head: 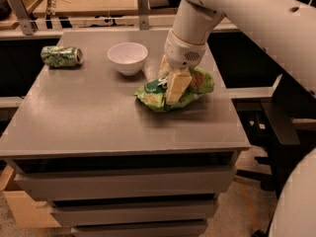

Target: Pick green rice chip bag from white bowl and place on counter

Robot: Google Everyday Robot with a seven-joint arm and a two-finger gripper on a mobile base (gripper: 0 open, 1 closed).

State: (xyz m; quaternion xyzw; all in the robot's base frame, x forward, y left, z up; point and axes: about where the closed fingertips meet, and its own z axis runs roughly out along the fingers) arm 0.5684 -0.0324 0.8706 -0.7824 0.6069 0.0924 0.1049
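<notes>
My gripper is down on the crinkled light-green foil rice chip bag, near the right edge of the flat matte grey counter, slightly toward the far edge. Fingers are opening around a bunched fold of foil, one tan pad in front, one behind. The bag lies on the counter, outside the small glossy round white bowl, which sits just left of it.

Step in hand, I'd say: release. Open fully, then lift straight up. The foil looks thin and springy and may catch on the pads, and any sideways drag would pull it along.

Green patterned soda can lies on its side at the far-left corner, well apart.
</notes>
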